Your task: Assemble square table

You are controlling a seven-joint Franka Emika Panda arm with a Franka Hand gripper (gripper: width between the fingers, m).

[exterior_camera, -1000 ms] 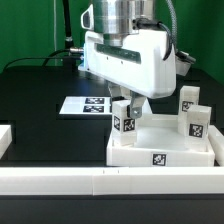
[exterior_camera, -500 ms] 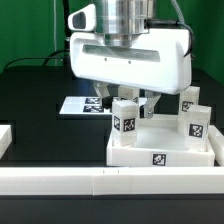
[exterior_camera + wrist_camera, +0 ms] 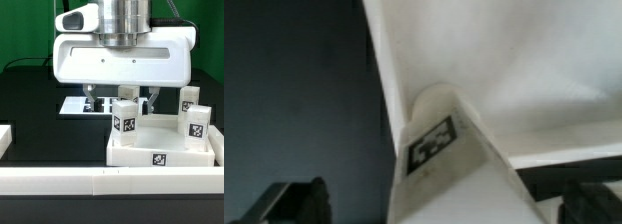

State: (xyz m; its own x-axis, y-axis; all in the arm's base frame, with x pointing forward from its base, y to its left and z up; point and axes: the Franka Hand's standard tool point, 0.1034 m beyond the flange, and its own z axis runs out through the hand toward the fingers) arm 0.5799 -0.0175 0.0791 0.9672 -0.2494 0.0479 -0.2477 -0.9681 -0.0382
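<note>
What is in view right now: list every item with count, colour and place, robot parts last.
Square table top: one, white, tagged on its front rim, on the black table at the exterior view's right.
Legs: four in view, white with black-and-white tags; one stands upright at the top's near-left corner under the gripper, one behind that leg, two stand at the right side.
Marker board: one, white, flat on the table behind the arm, partly hidden.
Border rails: white, along the front edge.
Table: one, black.
Gripper: one, white body with dark fingers, open, above the left legs, holding nothing.
</note>
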